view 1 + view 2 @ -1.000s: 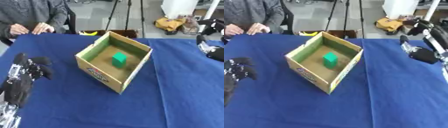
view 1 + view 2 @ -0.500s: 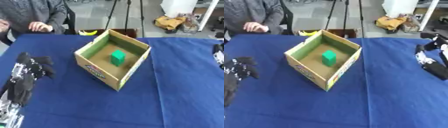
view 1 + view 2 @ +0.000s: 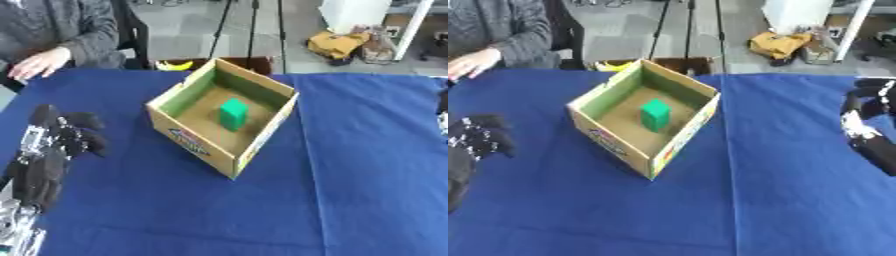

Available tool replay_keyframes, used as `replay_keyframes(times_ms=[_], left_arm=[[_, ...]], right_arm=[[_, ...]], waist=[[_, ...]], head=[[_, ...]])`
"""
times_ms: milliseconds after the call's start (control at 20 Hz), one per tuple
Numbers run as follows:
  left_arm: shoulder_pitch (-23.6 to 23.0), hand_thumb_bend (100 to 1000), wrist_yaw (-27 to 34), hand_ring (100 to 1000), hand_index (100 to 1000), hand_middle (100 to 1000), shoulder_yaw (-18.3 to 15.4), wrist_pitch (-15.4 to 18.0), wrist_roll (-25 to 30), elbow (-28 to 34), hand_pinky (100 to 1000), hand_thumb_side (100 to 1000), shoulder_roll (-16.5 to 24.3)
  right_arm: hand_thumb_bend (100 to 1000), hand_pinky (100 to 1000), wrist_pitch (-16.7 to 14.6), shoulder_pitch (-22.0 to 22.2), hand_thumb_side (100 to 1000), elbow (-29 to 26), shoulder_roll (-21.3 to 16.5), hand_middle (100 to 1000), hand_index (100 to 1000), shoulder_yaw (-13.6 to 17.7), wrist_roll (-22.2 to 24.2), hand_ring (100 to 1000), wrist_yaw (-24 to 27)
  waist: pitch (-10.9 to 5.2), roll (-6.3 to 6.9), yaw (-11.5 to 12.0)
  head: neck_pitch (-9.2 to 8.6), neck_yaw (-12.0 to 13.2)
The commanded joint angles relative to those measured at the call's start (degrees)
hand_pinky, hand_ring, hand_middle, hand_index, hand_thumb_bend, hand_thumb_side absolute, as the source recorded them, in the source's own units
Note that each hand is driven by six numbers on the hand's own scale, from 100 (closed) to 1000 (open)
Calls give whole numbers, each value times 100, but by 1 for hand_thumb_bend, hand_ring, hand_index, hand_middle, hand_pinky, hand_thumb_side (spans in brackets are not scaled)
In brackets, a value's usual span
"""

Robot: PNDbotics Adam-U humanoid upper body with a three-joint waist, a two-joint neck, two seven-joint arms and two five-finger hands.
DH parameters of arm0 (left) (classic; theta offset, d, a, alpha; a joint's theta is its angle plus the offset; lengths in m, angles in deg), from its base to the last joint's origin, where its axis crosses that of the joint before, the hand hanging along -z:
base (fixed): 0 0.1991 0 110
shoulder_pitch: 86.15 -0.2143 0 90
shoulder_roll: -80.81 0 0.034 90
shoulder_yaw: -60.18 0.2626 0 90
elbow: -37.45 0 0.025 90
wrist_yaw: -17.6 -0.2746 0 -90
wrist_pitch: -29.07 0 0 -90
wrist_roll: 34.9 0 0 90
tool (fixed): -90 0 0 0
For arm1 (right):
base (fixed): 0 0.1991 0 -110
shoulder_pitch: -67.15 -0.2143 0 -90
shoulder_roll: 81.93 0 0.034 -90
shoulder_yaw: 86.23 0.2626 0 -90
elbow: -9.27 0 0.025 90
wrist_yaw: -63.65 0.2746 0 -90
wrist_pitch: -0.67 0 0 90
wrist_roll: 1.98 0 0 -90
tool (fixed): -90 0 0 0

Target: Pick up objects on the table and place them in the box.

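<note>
Blue cloth covers the counter (image 3: 350, 200) in front of me, with a workshop floor and tripod legs beyond its far edge. Near the middle sits the cardboard box (image 3: 203, 148), turned corner-on to me, and a green block (image 3: 233, 114) stands upright on its floor. I see nothing else lying loose on the cloth. My left hand (image 3: 63, 137) hovers at the left edge, fingers curled and holding nothing, with the box off to its right. My right hand (image 3: 866, 117) shows at the right edge, well apart from the box; whether its fingers are open I cannot tell. My left hand looks the nearer to the box.
</note>
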Motion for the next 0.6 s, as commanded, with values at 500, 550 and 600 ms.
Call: replay_keyframes(times_ms=[500, 550, 600], left_arm=[[23, 413, -11, 538, 714, 594, -20, 3, 15, 63, 504, 998, 8], [23, 413, -11, 538, 713, 594, -19, 2, 18, 62, 504, 997, 8], [23, 413, -10, 538, 713, 594, -18, 2, 19, 62, 504, 997, 9]], right_arm=[[100, 100, -323, 3, 433, -15, -147, 489, 652, 276, -921, 221, 1050], [100, 100, -369, 8, 413, -17, -179, 462, 634, 256, -999, 134, 1128], [100, 100, -418, 14, 411, -23, -215, 440, 619, 232, -1078, 100, 1207]], waist=[[-78, 1, -44], [-83, -2, -46], [-89, -4, -47]], head=[[52, -16], [52, -20], [54, -22]])
